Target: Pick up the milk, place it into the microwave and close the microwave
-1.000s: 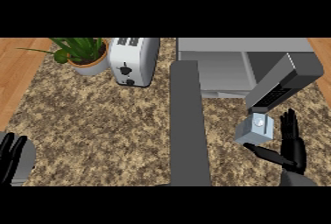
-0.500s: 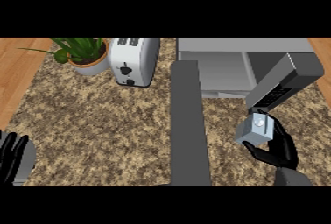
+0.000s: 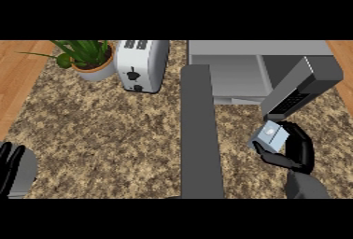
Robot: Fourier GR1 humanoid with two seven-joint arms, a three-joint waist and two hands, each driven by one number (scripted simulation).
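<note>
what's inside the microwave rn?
Only the microwave's bare grey floor shows; its open door covers the right part. The milk is outside, in the right hand.

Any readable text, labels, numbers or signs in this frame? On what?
Nothing legible.
On the microwave door keypad: pale marks, too small to read.
On the milk carton: pale patch, no readable print.
On the toaster: dark controls, no lettering visible.

Swung-out microwave door (image 3: 302, 88) beyond right robot hand (image 3: 300, 150), cavity (image 3: 231, 77) leftward
</note>
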